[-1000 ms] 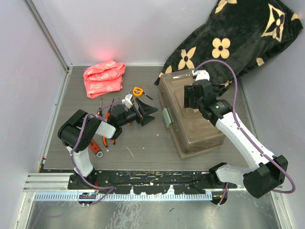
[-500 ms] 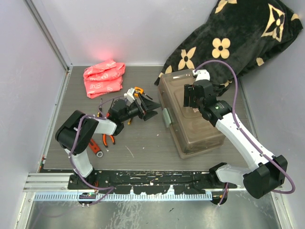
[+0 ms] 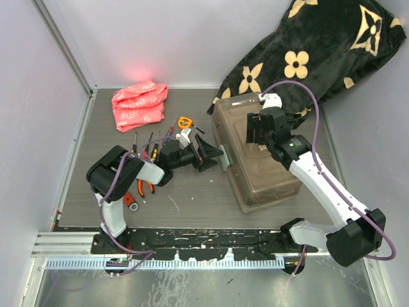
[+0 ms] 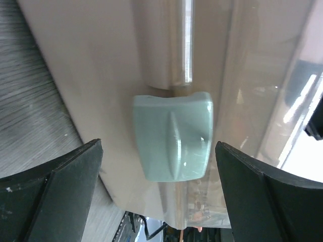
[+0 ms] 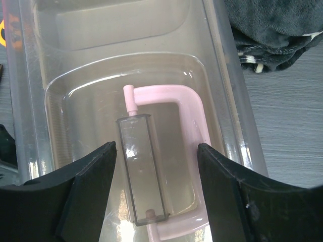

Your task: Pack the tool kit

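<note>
The left claw (image 3: 214, 157) has moved across the table (image 3: 192, 198) toward the big brown toolbox (image 3: 255, 176). A moment ago it was out in the middle of the table, near the orange tape measure (image 3: 185, 121). Now it is right up at the left side of the box. Its two fingers are spread wide, one on each side of the pale green latch (image 4: 172, 136), and they do not touch it.

The right claw (image 3: 259, 135) has not moved. It hangs over the lid of the toolbox, with its fingers spread apart on both sides of the pink handle (image 5: 174, 98). It holds nothing.

The toolbox is shut and sits where it was, on the right half of the table, its far end against the black flower blanket (image 3: 307, 57).

The screwdrivers (image 3: 146, 148), the pliers (image 3: 146, 186) and the red wrench (image 3: 130, 199) lie on the left half of the table, beside the left arm. A pink bag (image 3: 139, 104) lies in the far left corner.
</note>
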Tool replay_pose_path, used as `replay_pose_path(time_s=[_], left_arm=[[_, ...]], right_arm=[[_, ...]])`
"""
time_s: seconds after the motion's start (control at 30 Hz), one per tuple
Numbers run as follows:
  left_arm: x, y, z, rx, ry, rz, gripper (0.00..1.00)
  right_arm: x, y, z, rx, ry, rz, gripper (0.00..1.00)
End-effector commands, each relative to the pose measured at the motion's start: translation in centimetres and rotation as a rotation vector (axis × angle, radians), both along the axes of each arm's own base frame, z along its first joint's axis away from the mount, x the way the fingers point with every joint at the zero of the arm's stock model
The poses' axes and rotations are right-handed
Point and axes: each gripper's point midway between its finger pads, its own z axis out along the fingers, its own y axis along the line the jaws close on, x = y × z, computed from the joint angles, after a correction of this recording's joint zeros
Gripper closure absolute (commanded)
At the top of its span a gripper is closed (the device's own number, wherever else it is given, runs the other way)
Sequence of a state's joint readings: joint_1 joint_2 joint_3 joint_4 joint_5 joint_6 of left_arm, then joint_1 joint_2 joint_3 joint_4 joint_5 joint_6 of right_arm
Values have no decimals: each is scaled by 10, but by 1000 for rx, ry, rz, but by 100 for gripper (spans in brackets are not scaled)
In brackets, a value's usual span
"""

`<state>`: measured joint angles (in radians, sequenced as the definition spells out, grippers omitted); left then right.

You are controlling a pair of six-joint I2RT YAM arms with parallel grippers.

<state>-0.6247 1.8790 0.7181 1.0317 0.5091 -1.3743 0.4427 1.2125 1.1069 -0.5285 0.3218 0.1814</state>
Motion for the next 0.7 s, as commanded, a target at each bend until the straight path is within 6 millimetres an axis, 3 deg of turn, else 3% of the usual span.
replay_pose_path(time_s=[0.0, 0.43, 0.67], left_arm=[[6, -10, 15, -46, -63, 6, 6], [3, -15, 52, -185, -87, 4, 6], [-4, -10, 92, -291, -128, -10, 7]], right_arm=[[-78, 0, -94, -28, 452, 63, 30], [-78, 2, -96, -22, 458, 63, 30], [-79, 1, -97, -24, 459, 61, 30]])
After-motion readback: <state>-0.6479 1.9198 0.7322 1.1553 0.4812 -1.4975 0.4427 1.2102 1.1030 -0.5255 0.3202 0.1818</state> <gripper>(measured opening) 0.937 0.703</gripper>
